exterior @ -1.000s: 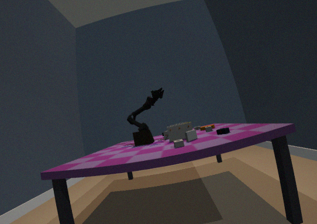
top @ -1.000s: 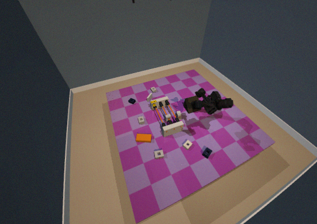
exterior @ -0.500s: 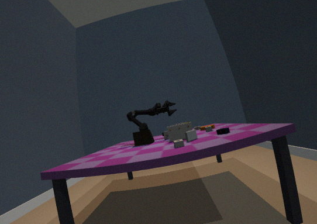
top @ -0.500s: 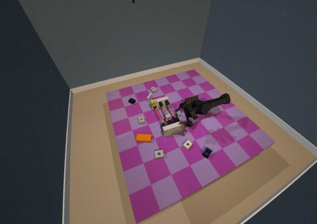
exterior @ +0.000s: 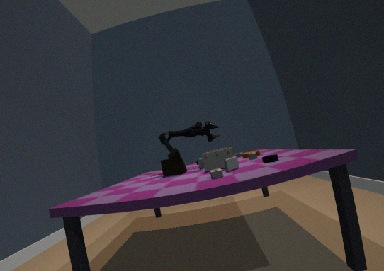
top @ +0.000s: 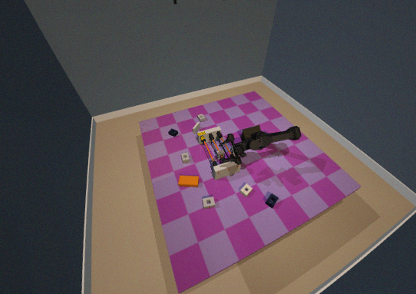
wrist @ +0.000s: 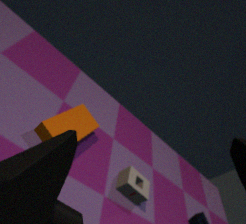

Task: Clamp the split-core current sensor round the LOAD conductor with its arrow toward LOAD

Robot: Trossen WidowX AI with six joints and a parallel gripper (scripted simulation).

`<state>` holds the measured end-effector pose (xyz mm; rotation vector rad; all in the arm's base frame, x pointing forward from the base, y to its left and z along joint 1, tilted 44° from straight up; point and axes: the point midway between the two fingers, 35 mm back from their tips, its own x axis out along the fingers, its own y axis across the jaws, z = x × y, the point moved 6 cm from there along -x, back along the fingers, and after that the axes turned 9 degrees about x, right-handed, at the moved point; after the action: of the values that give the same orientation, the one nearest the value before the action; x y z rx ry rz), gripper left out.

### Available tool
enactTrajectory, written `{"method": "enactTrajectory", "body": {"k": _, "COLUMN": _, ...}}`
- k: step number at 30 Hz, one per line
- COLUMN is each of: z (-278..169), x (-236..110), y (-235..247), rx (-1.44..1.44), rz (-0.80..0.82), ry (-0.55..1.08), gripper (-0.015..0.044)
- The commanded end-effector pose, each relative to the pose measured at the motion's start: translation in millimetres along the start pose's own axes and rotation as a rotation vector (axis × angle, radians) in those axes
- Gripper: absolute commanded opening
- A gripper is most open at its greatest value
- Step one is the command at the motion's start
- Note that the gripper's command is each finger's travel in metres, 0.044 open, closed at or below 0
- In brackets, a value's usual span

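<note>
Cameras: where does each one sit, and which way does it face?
Top: high at a room corner, looking down on the checkered table; the whole arm shows.
Exterior: low near the floor, looking up; the arm stretches above the table.
Wrist: on the gripper, facing the table; only the open jaws show.
Top and wrist views share the orange block.
</note>
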<state>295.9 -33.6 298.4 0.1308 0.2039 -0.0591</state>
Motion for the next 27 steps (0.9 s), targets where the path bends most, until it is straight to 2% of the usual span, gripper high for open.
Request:
{"method": "enactTrajectory", "body": {"k": 1, "z": -19.9, "x": 35.9, "y": -42.8, "rx": 0.024, "rz": -0.061, "ry": 0.238, "gripper": 0.0440}}
{"method": "enactTrajectory", "body": {"k": 7, "z": -54.6, "x": 72.3, "y": -100.5, "rx": 0.156, "rz": -0.060, "ry": 0.538, "gripper": 0.0440}}
{"method": "enactTrajectory", "body": {"k": 14, "z": -107.0, "x": 91.1, "y": -177.5, "rx": 0.405, "rz": -0.021, "ry": 0.810, "gripper": 0.0440}}
{"method": "enactTrajectory", "body": {"k": 22, "z": -167.9, "x": 83.2, "y": -250.9, "rx": 0.822, "rz": 0.059, "ry": 1.002, "gripper": 0.0440}}
{"method": "enactTrajectory", "body": {"k": 27, "z": -172.7, "x": 81.5, "y": -256.1, "rx": 0.863, "rz": 0.067, "ry": 1.012, "gripper": 0.0440}}
